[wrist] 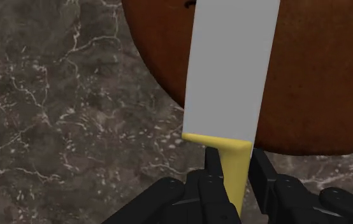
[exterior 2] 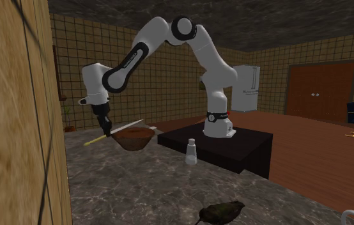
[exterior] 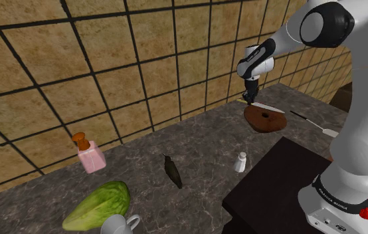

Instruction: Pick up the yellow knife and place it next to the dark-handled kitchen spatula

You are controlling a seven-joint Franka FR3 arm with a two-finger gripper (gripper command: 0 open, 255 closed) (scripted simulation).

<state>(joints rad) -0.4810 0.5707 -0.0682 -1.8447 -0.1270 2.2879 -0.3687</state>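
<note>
Beside the brown bowl (wrist: 315, 76), the gripper (wrist: 232, 172) is closed on the knife (wrist: 229, 76). Both black fingers (wrist: 260, 170) press the narrow yellow handle just behind the blade. The handle end hangs over the counter (exterior: 196, 146) outside the bowl's rim. The broad pale blade reaches out across the bowl's opening. Whether the blade touches the rim cannot be told.

**Handling.** The knife reads as light and rigid, and it should not flex in transit. The handle is smooth and slim, so it may pivot between the fingers under a quick swing. The long blade puts most of the weight ahead of the grip, which adds to that tendency. The present hold, close to the blade root, keeps this leverage short and is the preferred grip point. Avoid gripping the blade itself: it is thin, flat and likely slippery.

**Target.** The spatula (exterior: 309, 121) lies on the counter on the bowl's far side from the hanging handle, near it but apart. It has a thin dark handle and a pale head. A small white shaker (exterior: 241, 161) stands on the counter between the bowl and the stand.
</note>
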